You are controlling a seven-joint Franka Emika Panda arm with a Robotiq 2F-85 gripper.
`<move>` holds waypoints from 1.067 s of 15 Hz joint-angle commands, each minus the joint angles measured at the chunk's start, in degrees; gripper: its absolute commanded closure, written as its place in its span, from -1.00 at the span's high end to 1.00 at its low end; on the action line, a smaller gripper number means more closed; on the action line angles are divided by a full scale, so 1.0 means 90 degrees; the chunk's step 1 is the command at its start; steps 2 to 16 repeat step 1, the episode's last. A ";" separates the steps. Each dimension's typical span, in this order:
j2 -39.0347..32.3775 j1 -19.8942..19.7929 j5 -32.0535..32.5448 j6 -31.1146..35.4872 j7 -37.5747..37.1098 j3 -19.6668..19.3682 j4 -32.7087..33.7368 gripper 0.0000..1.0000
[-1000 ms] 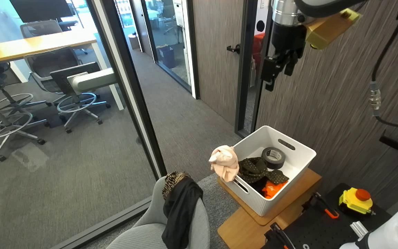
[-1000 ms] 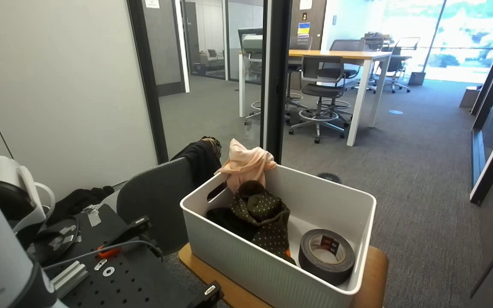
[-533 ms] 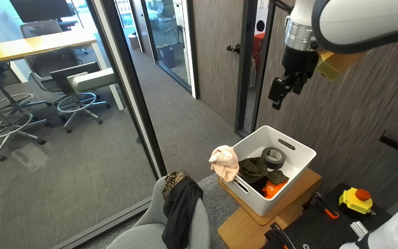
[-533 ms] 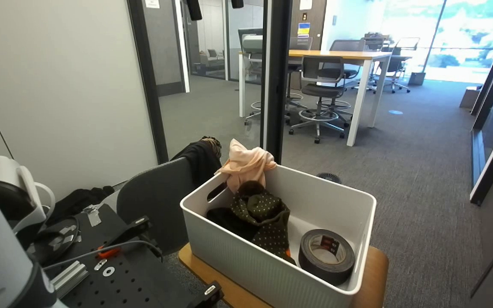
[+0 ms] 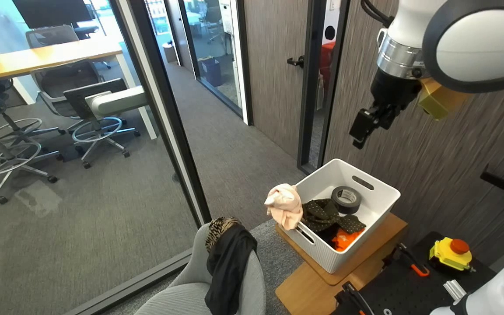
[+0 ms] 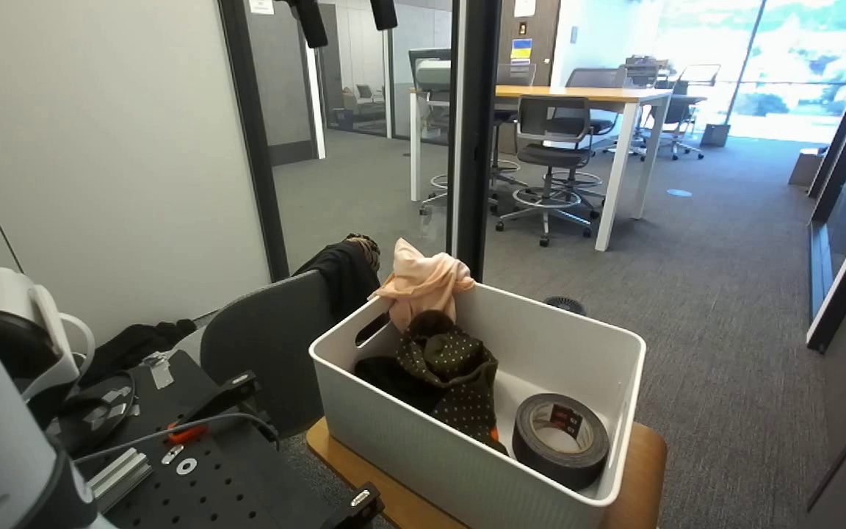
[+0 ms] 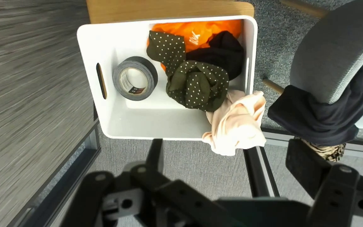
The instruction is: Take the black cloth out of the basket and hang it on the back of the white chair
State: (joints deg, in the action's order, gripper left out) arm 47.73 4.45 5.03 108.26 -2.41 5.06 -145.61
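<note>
A black cloth (image 7: 228, 55) lies bunched in the white basket (image 7: 156, 124), partly under a dark speckled cloth (image 7: 197, 85); it also shows in an exterior view (image 6: 393, 378). Another black cloth (image 5: 230, 262) is draped over the back of the white chair (image 5: 190, 295), beside a leopard-print cloth (image 5: 220, 231). A peach-beige cloth (image 5: 284, 205) hangs over the basket's rim corner. My gripper (image 5: 371, 131) is open and empty, in the air above the basket. Its spread fingers show in the wrist view (image 7: 227, 146) and at the top of an exterior view (image 6: 352, 35).
A roll of tape (image 7: 134, 78) and an orange item (image 7: 197, 33) also lie in the basket. The basket stands on a wooden stand (image 5: 295, 291). A black perforated plate (image 6: 210, 485) and a yellow box with a red button (image 5: 451, 253) are nearby.
My gripper has come down and moved right in an exterior view, nearer the basket. Its fingertips have come into view at the top of an exterior view. The cloths and basket have not moved.
</note>
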 commanded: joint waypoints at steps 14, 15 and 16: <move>0.0032 -0.0022 -0.0017 -0.0004 0.0003 0.0015 -0.0017 1.00; 0.0032 -0.0022 -0.0017 -0.0004 0.0003 0.0015 -0.0017 1.00; 0.0032 -0.0022 -0.0017 -0.0004 0.0003 0.0015 -0.0017 1.00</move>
